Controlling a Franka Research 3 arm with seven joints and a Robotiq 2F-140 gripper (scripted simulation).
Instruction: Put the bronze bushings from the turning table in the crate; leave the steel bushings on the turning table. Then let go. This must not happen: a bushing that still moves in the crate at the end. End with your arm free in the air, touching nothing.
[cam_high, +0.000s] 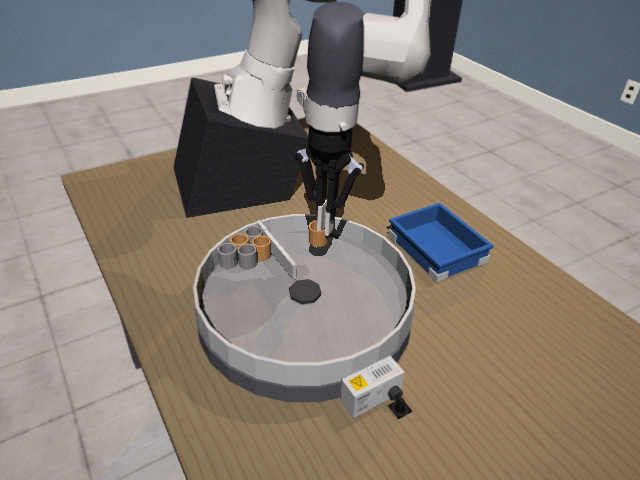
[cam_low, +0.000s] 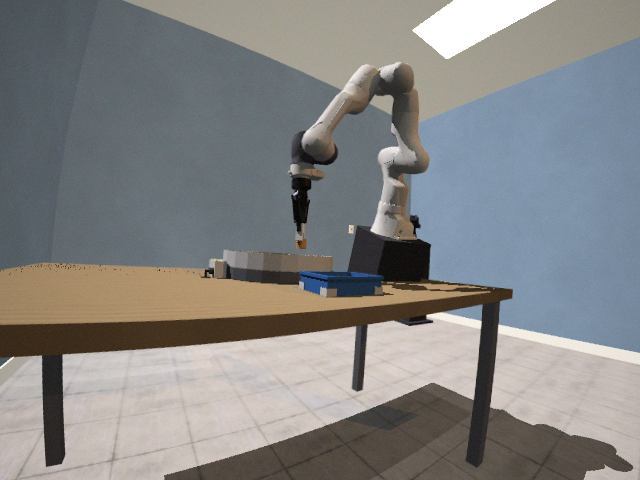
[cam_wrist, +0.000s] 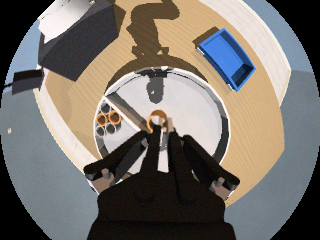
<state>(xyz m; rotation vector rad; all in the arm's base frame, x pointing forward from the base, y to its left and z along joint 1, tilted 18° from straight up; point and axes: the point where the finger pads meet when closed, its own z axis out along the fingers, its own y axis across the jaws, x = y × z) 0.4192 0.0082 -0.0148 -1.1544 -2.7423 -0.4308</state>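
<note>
My gripper (cam_high: 324, 221) (cam_low: 300, 235) (cam_wrist: 164, 123) is shut on the wall of an upright bronze bushing (cam_high: 315, 236) (cam_low: 301, 244) (cam_wrist: 150, 120). It holds the bushing above the back of the turning table (cam_high: 305, 373) (cam_low: 279, 260) (cam_wrist: 202, 112). Two bronze bushings, one nearer (cam_high: 263, 251) and one farther left (cam_high: 239, 241), stand on the table left of the divider. Three steel bushings stand close around them: one at the back (cam_high: 253, 231), one at the left (cam_high: 227, 258) and one in front (cam_high: 247, 259). The blue crate (cam_high: 439, 237) (cam_low: 341, 285) (cam_wrist: 225, 52) shows no bushings inside in the top view.
A pale divider bar (cam_high: 279, 250) (cam_wrist: 125, 113) runs inward from the turning table's rim, between the cluster and the held bushing. A dark hub (cam_high: 305, 291) is at the centre. A labelled box (cam_high: 372, 386) (cam_low: 219, 268) stands against the table's near side. The crate is to the right.
</note>
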